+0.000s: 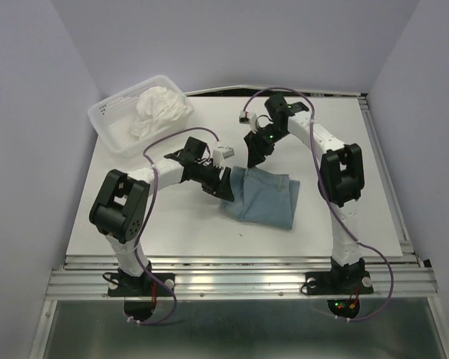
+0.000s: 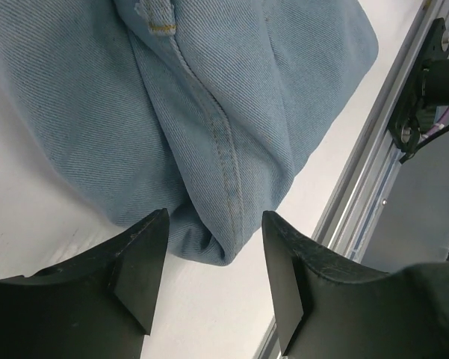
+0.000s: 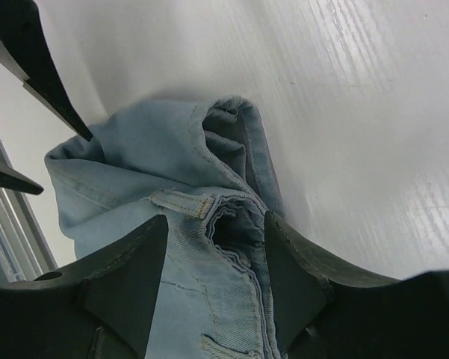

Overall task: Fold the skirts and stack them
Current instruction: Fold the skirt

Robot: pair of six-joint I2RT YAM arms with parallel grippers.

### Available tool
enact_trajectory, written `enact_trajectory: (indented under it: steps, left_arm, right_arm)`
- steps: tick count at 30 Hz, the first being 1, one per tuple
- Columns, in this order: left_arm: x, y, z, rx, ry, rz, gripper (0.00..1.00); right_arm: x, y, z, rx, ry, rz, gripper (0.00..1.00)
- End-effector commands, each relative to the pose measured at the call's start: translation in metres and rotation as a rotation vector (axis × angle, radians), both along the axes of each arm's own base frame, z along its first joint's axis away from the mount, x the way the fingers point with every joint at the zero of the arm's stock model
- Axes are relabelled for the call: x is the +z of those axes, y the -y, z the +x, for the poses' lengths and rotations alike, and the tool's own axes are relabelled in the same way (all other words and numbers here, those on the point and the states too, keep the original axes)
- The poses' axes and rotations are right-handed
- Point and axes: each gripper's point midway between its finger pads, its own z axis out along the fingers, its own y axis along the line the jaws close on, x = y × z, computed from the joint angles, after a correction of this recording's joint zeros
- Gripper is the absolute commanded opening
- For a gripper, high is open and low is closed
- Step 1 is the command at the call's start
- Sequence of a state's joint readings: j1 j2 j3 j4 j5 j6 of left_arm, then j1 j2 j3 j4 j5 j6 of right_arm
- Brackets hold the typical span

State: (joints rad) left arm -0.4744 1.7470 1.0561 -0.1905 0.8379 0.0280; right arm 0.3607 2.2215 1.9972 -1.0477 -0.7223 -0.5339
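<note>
The blue-grey skirt point(image 1: 265, 196) lies folded on the white table at the centre. My left gripper point(image 1: 225, 182) is at its left edge; in the left wrist view it point(image 2: 213, 277) is open, with a folded seamed corner of the skirt point(image 2: 209, 134) just beyond the fingertips. My right gripper point(image 1: 252, 157) is at the skirt's far left corner; in the right wrist view it point(image 3: 215, 277) is open and straddles the stacked waistband layers point(image 3: 231, 224). The white ruffled skirt point(image 1: 160, 108) lies bunched in the basket.
The white mesh basket point(image 1: 112, 123) stands at the table's back left. An aluminium rail point(image 1: 239, 280) runs along the near edge and also shows in the left wrist view point(image 2: 366, 187). The left gripper's fingers point(image 3: 30, 60) show in the right wrist view's top left.
</note>
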Motion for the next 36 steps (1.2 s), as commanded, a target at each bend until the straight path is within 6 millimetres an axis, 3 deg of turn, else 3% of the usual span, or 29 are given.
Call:
enact_trajectory:
  steps: [1,7,16,23,26,29,30,32,36]
  left_arm:
    - [0.001,0.007,-0.006,-0.024,0.000,-0.017,0.63]
    - [0.000,0.014,-0.018,-0.062,0.007,-0.013,0.58]
    - [-0.017,0.007,-0.011,-0.016,0.006,0.072,0.56]
    - [-0.022,0.007,-0.010,-0.014,0.000,0.080,0.46]
    - [-0.019,0.009,-0.014,-0.034,-0.008,0.057,0.38]
    - [-0.013,0.009,-0.017,-0.039,0.001,0.036,0.14]
    - [-0.012,0.009,-0.017,-0.035,0.004,0.029,0.00]
    - [-0.006,0.006,-0.018,-0.018,0.019,0.014,0.00]
    - [-0.004,-0.009,-0.008,0.099,0.031,0.029,0.00]
  right_arm:
    - [-0.005,-0.001,-0.015,0.037,-0.033,-0.006,0.60]
    - [-0.006,-0.002,-0.013,0.032,-0.029,-0.007,0.49]
    - [-0.002,-0.004,-0.014,0.030,-0.033,0.009,0.37]
    - [-0.001,-0.003,-0.016,0.032,-0.034,0.008,0.28]
    - [-0.001,-0.003,-0.015,0.030,-0.033,0.007,0.24]
    - [0.000,-0.003,-0.015,0.029,-0.031,0.007,0.17]
    - [0.000,-0.003,-0.015,0.030,-0.028,0.008,0.06]
    - [-0.002,-0.001,-0.014,0.022,-0.021,-0.007,0.01]
    - [-0.005,0.006,-0.013,0.006,0.020,-0.040,0.01]
